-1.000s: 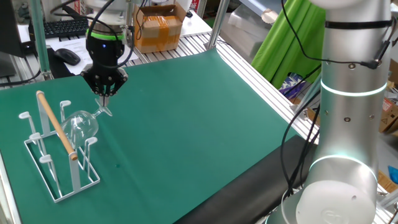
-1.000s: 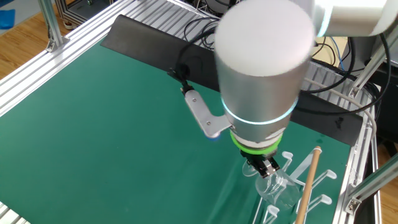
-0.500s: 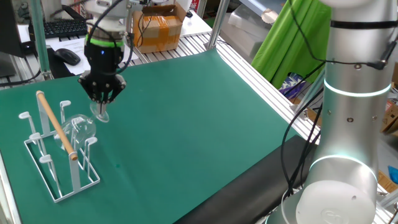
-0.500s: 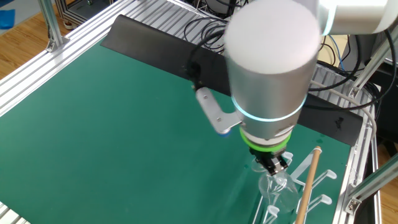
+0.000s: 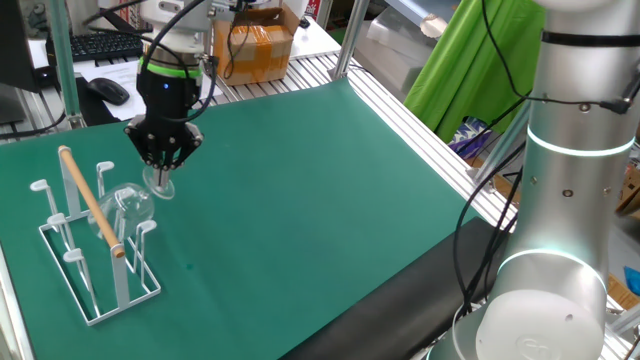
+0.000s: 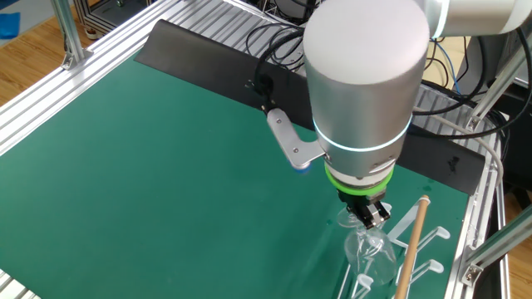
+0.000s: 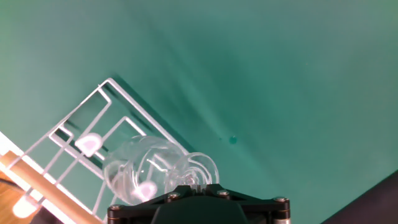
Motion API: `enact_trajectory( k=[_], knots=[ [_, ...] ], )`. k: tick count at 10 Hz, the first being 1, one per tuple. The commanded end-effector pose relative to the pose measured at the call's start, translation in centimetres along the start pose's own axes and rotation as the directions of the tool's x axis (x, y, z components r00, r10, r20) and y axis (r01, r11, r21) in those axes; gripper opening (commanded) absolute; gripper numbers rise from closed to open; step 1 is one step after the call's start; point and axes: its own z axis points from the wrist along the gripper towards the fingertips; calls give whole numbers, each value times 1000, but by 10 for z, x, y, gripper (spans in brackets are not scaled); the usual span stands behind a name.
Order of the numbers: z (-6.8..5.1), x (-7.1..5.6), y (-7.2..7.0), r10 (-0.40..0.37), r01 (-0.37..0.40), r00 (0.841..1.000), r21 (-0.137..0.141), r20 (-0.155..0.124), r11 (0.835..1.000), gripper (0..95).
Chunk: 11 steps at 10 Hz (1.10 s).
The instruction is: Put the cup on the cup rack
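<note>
- Gripper [image 5: 164, 166]: left of frame, upper part; jaws closed on the foot end of the cup.
- Cup [image 5: 133, 203]: clear stemmed glass, bowl tilted down over a peg of the cup rack [image 5: 88, 258].
- Cup rack: white wire, wooden rod handle [image 5: 90, 201], on green mat [image 5: 320, 200].

Clear colourless cup [image 5: 133, 203], white wire cup rack [image 5: 88, 262] with pale wooden rod, plain green counter [image 5: 300, 190], black tool [image 5: 164, 163].
</note>
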Motion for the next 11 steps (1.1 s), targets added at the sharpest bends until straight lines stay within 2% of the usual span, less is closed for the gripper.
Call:
enact_trajectory(
  k=[1, 3, 5, 7, 8, 11],
  knots=[
    [4, 7, 0, 7, -7, 1000, -14, 0, 1000, 0],
    [7, 11, 5, 23, -23, 1000, -35, 6, 999, 0],
    [9, 14, 10, 34, -34, 999, -36, 2, 999, 0],
    [1, 17, 17, 44, -44, 999, -34, -3, 998, 0],
    [-2, 16, 21, 53, -54, 999, -48, -13, 997, 0],
    [-2, 14, 26, 59, -60, 998, -46, -14, 997, 0]
  ],
)
